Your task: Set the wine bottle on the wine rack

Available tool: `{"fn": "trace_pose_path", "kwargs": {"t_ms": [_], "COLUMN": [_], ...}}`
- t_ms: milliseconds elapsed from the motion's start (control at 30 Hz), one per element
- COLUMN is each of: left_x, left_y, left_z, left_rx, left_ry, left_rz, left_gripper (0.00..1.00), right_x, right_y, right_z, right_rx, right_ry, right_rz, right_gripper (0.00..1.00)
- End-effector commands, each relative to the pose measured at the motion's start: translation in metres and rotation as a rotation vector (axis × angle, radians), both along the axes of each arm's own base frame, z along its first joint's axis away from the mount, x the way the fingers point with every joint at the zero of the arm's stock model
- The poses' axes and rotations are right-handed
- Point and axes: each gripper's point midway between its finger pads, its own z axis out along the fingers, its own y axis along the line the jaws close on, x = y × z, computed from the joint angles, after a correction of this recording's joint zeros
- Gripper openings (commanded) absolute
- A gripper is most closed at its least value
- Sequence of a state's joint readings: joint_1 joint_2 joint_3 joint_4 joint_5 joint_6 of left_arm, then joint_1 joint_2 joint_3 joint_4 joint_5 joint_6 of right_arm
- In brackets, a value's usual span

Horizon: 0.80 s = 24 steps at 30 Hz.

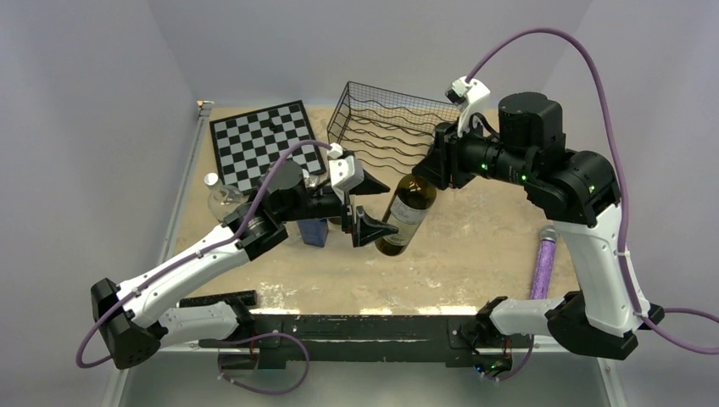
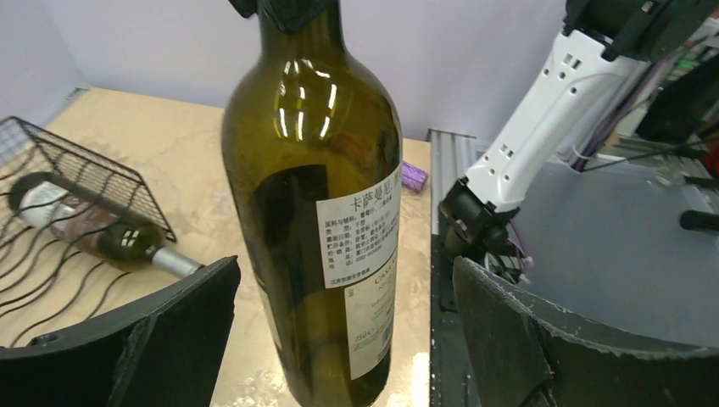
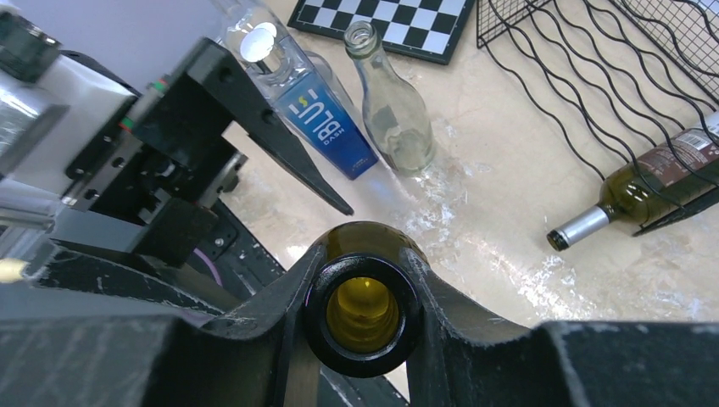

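**Top view.** The right jaws are clamped on the neck of the wine bottle [image 1: 405,212]. The bottle hangs below them at a slant, and its base is well clear of the surface [image 1: 475,246]. The left jaws stand wide apart just beside the bottle's body, one finger on each side and neither touching it. The wine rack [image 1: 386,127] lies beyond both pairs of jaws, near the right pair but clear of the bottle. So the grasp is made, while the carry to the rack and the laying down are judged to be left.

**Left wrist view.** The bottle fills the gap between the open left jaws, label facing the camera, with daylight on either side of the glass. To the left of those jaws a corner of the rack shows, with a second bottle [image 2: 93,225] lying in it. The top view does not make this out.

**Right wrist view.** The camera looks straight down the bottle's open mouth, with the right jaws pressed shut against the neck on both sides. This confirms the grip better than either other view. Beyond the jaws stand a blue-labelled bottle [image 3: 326,119] and a clear glass bottle [image 3: 394,110], with the chessboard [image 3: 381,21] behind them. To their right the second bottle's capped neck pokes out of the rack, so the free slots seem to lie beside it.
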State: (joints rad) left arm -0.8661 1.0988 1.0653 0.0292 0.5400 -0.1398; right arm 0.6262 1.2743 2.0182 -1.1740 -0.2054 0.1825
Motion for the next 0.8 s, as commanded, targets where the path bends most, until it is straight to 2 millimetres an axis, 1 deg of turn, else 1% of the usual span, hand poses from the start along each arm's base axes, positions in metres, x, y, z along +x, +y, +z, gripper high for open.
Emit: {"fn": "trace_pose_path", "kwargs": {"t_ms": [0, 133, 233, 367, 633, 733, 767], "left_x": [-0.018, -0.019, -0.013, -0.006, -0.003, -0.001, 0.001], "left_y": [-0.012, -0.020, -0.022, -0.020, -0.020, -0.021, -0.022], "left_z": [0.012, -0.003, -0.017, -0.030, -0.035, -0.032, -0.029], "left_rx": [-0.073, -0.039, 0.001, 0.026, 0.028, 0.018, 0.012], "left_ry": [-0.009, 0.025, 0.028, 0.004, -0.001, -0.020, -0.027], "left_rz": [-0.138, -0.186, -0.167, -0.124, -0.113, -0.106, -0.103], "left_gripper": [0.99, 0.99, 0.99, 0.99, 0.99, 0.99, 0.96], "right_x": [-0.007, -0.010, -0.020, -0.032, -0.034, -0.037, -0.038], "right_y": [0.008, 0.009, 0.008, 0.007, -0.005, -0.004, -0.003], "right_z": [0.050, 0.063, 0.076, 0.096, 0.120, 0.125, 0.126], "right_rx": [0.166, 0.214, 0.246, 0.306, 0.403, 0.442, 0.450], "right_ry": [-0.114, -0.156, -0.181, -0.222, -0.301, -0.315, -0.315], "right_rz": [0.030, 0.043, 0.074, 0.104, 0.038, 0.047, 0.051], "right_gripper": [0.00, 0.00, 0.00, 0.00, 0.00, 0.00, 0.00]}}
